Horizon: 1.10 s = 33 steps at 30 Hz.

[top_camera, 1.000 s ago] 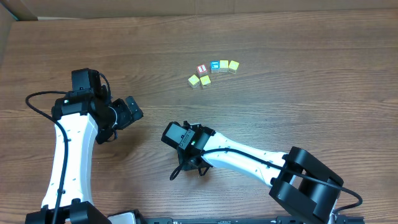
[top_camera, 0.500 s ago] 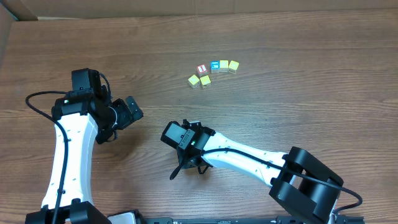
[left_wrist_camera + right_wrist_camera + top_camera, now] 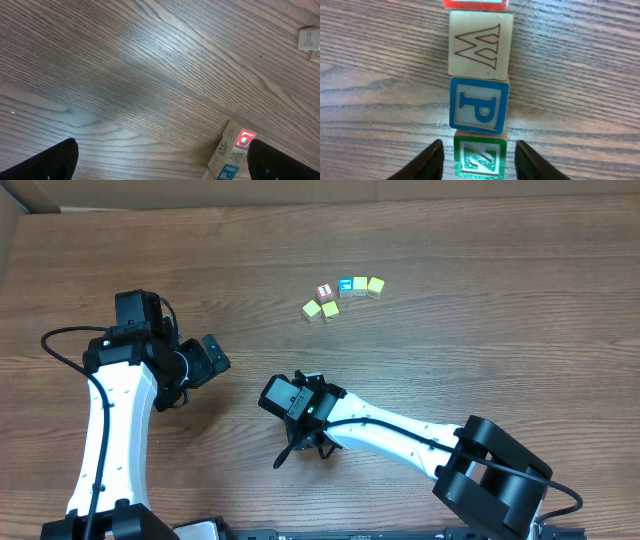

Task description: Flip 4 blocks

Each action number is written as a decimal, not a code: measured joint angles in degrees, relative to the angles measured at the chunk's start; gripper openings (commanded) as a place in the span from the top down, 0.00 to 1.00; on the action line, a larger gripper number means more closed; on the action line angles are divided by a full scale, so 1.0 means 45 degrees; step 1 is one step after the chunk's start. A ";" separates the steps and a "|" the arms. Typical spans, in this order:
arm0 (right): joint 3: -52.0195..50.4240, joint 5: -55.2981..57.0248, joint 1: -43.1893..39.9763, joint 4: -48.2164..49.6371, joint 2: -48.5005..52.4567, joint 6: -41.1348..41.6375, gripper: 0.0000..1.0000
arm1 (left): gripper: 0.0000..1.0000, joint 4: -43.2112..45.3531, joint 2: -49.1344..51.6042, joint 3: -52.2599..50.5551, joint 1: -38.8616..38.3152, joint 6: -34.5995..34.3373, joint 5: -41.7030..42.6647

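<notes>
In the right wrist view the blocks lie in a touching row: a red-faced one [image 3: 475, 4] cut by the top edge, a whitish "W" block [image 3: 480, 45], a blue "P" block [image 3: 479, 105] and a green "Z" block [image 3: 480, 159]. My right gripper [image 3: 479, 164] is open astride the Z block, with a gap on each side. The overhead view shows that gripper [image 3: 303, 448] pointing down over the row and hiding it. My left gripper [image 3: 162, 160] is open and empty, its right finger [image 3: 282, 160] beside the red "O" block [image 3: 244, 139] and the blue "P" block [image 3: 227, 172].
A separate cluster sits at the back of the table: yellow cubes [image 3: 318, 309], a red-and-white cube [image 3: 324, 291] and a blue cube [image 3: 346, 285]. A pale "L" cube [image 3: 309, 39] shows at the left wrist view's top right. A cardboard wall [image 3: 20, 200] borders the table's back edge.
</notes>
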 measured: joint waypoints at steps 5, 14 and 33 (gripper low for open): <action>0.0000 -0.0019 0.0000 0.0049 0.0000 0.0092 0.52 | 0.00 0.0000 0.0000 0.0000 0.0000 0.0000 0.0000; 0.0000 -0.0272 0.0000 0.0092 0.0000 0.0301 0.52 | 0.00 0.0000 0.0000 0.0000 0.0000 0.0000 0.0000; 0.0000 -0.0335 0.0000 0.0117 0.0000 0.0903 0.53 | 0.00 0.0000 0.0000 0.0000 0.0000 0.0000 0.0000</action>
